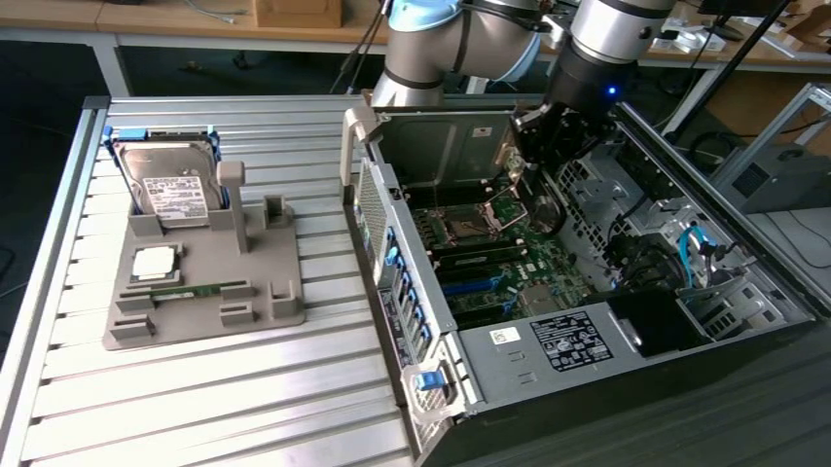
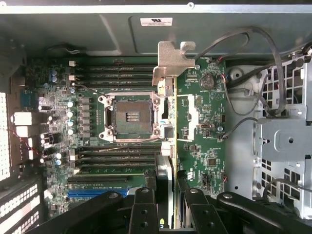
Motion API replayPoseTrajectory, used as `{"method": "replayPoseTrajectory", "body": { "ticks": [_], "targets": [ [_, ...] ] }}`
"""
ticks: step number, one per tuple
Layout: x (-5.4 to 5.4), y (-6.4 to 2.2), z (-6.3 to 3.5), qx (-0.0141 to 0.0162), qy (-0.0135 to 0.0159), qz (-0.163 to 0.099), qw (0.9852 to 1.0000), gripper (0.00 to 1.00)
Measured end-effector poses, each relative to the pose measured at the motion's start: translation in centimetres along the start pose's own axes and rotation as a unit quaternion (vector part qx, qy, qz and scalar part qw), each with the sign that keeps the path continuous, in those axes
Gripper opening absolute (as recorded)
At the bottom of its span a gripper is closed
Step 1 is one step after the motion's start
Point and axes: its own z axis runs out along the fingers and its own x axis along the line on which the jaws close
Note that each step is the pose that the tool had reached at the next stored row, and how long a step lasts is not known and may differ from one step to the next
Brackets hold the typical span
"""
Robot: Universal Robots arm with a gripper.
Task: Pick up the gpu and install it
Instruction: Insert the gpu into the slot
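A robot arm (image 1: 604,39) reaches into an open computer case (image 1: 520,375) lying on its side on a slatted metal table (image 1: 195,409), its gripper (image 2: 168,195) pinching the gpu (image 2: 171,112) between dark fingers (image 2: 143,209) pressed against both faces of the card. In the wrist view the thin card shows edge-on, running from the fingers across the green motherboard (image 2: 204,146) to its silver bracket (image 2: 173,61), which sits close to the case's grey metal wall. The card's edge passes just beside the empty processor socket (image 2: 131,117), between the socket and the board's bare green section; whether it is touching the board or hanging above it cannot be told. Rows of dark memory slots (image 2: 117,73) lie on either side of the socket, and grey cables (image 2: 273,63) loop over the drive cage nearby. In the exterior view the gripper hangs low inside the case, near its rear wall. Well apart, toward the exterior view's left, a grey holder (image 1: 195,316) on the table carries a silver hard drive (image 1: 169,190) with a white label, propped at a tilt, and a narrow green memory stick (image 1: 195,290) lying flat in front of it.
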Motion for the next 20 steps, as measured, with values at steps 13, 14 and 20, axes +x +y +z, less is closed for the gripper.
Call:
{"method": "replayPoseTrajectory", "body": {
  "ticks": [13, 14, 20],
  "targets": [
    [-0.01, 0.00, 0.01, -0.0014, 0.0012, -0.054, 0.9985, 0.27],
    [-0.01, 0.00, 0.01, -0.0015, 0.0012, -0.057, 0.9984, 0.27],
    [-0.01, 0.00, 0.01, -0.0019, 0.0016, -0.073, 0.9973, 0.27]
  ]
}}
